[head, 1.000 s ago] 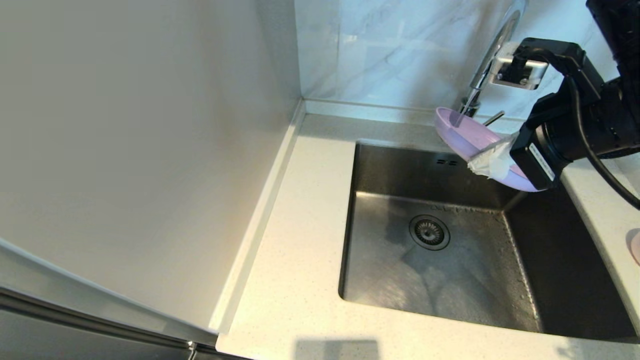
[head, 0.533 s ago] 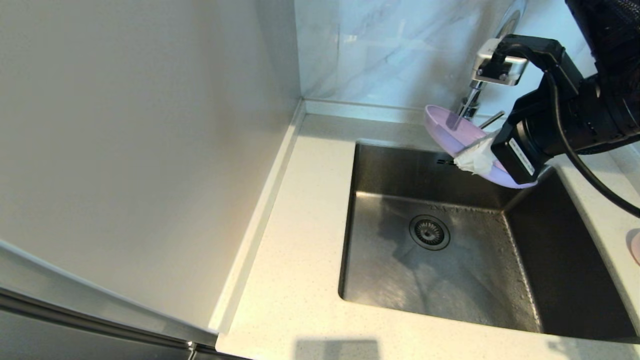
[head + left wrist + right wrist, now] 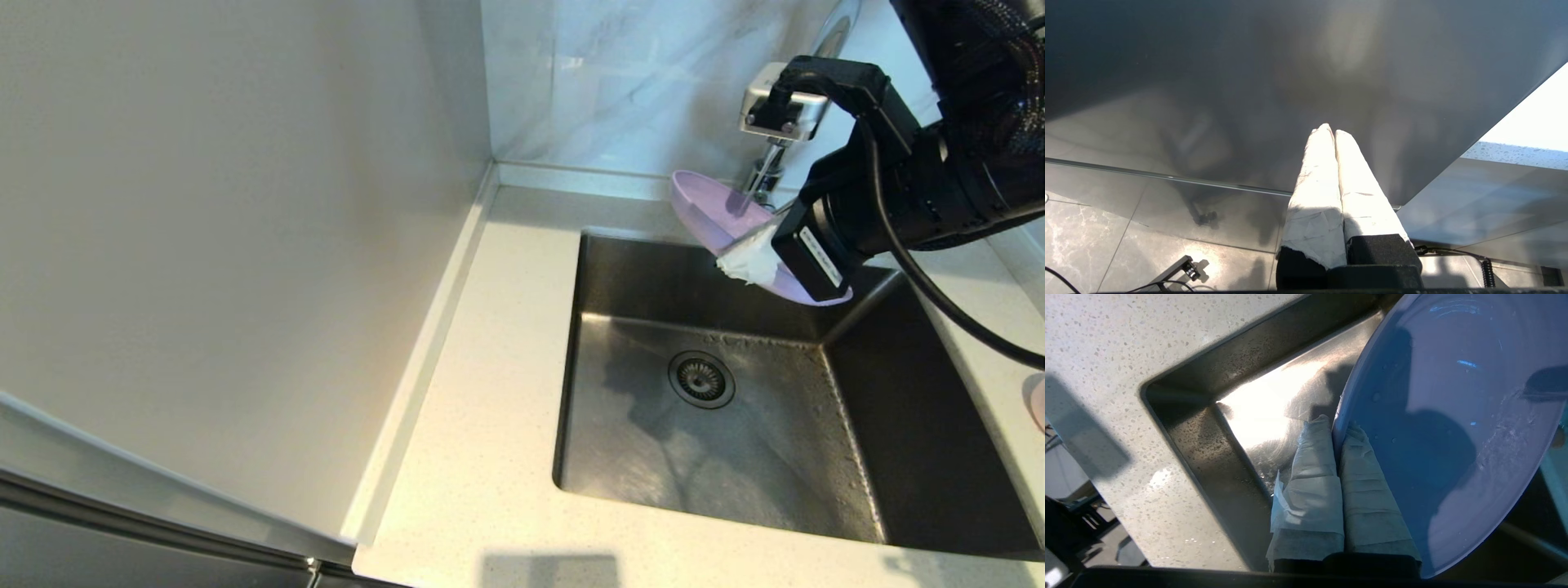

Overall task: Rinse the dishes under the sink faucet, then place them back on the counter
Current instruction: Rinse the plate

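Note:
My right gripper (image 3: 747, 255) (image 3: 1338, 430) is shut on the rim of the lilac plate (image 3: 718, 214) (image 3: 1453, 428), holding it tilted over the back of the steel sink, just in front of the chrome faucet (image 3: 766, 175). Water drops cling to the plate's face. Most of the faucet is hidden behind the arm's wrist camera. A sliver of the pink bowl (image 3: 1037, 404) shows at the right edge on the counter (image 3: 482, 408). My left gripper (image 3: 1329, 131) is shut with nothing in it, parked below counter height beside a dark cabinet panel.
The steel sink basin (image 3: 759, 457) with its round drain (image 3: 700, 379) lies under the plate. A white wall panel stands along the counter's left side, and a marble backsplash (image 3: 620, 82) rises behind. The counter's front strip runs along the near edge.
My right gripper has carried the plate leftward, and slightly farther back, along the rear of the sink. The left arm has not moved.

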### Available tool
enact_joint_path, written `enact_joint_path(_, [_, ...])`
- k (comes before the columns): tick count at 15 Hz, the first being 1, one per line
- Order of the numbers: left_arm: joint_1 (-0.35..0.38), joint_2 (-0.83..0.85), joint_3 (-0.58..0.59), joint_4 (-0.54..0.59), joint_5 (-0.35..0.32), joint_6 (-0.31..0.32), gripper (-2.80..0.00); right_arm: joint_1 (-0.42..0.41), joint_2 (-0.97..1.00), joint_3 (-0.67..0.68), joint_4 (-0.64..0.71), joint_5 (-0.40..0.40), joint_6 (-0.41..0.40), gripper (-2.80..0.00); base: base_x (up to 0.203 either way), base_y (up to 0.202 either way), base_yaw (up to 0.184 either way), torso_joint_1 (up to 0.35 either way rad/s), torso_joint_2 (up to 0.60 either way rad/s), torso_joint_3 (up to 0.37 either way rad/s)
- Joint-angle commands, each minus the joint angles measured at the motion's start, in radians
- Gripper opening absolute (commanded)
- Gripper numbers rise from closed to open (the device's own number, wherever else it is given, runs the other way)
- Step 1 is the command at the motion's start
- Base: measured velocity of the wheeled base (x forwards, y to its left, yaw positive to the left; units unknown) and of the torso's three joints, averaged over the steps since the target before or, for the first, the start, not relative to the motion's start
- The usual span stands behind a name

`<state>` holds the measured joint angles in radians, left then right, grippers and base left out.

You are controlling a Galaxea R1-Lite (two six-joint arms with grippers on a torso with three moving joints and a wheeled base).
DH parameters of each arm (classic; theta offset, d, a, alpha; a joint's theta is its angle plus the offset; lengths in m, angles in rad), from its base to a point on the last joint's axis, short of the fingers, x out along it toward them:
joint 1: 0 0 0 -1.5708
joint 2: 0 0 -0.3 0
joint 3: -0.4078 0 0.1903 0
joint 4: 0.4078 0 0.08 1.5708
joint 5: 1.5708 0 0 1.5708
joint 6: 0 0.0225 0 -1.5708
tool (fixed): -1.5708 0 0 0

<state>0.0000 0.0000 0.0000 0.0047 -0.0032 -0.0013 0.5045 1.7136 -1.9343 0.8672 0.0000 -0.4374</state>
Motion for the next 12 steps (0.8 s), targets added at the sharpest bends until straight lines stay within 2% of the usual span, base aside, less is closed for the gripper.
enact_joint_path(1, [0.000, 0.000, 0.000, 0.000, 0.000, 0.000, -2.80, -0.023, -0.063, 0.064, 0.004, 0.007, 0.040, -2.80, 0.000, 0.000, 0.000, 0.000, 0.00, 0.000])
enact_joint_path(3, [0.000, 0.000, 0.000, 0.000, 0.000, 0.000, -2.80, -0.101, -0.142, 0.200, 0.005, 0.073, 0.059, -2.80, 0.000, 0.000, 0.000, 0.000, 0.00, 0.000])
enact_joint_path(5, [0.000, 0.000, 0.000, 0.000, 0.000, 0.000, -2.80, -0.231, -0.212, 0.321, 0.006, 0.168, 0.075, -2.80, 0.000, 0.000, 0.000, 0.000, 0.00, 0.000])
enact_joint_path(6, [0.000, 0.000, 0.000, 0.000, 0.000, 0.000, -2.80, -0.287, -0.234, 0.352, 0.006, 0.214, 0.109, -2.80, 0.000, 0.000, 0.000, 0.000, 0.00, 0.000])
enact_joint_path(9, [0.000, 0.000, 0.000, 0.000, 0.000, 0.000, -2.80, -0.370, -0.262, 0.361, 0.004, 0.339, 0.326, -2.80, 0.000, 0.000, 0.000, 0.000, 0.00, 0.000])
enact_joint_path(12, [0.000, 0.000, 0.000, 0.000, 0.000, 0.000, -2.80, -0.414, -0.257, 0.251, 0.002, 0.478, 0.508, -2.80, 0.000, 0.000, 0.000, 0.000, 0.00, 0.000])
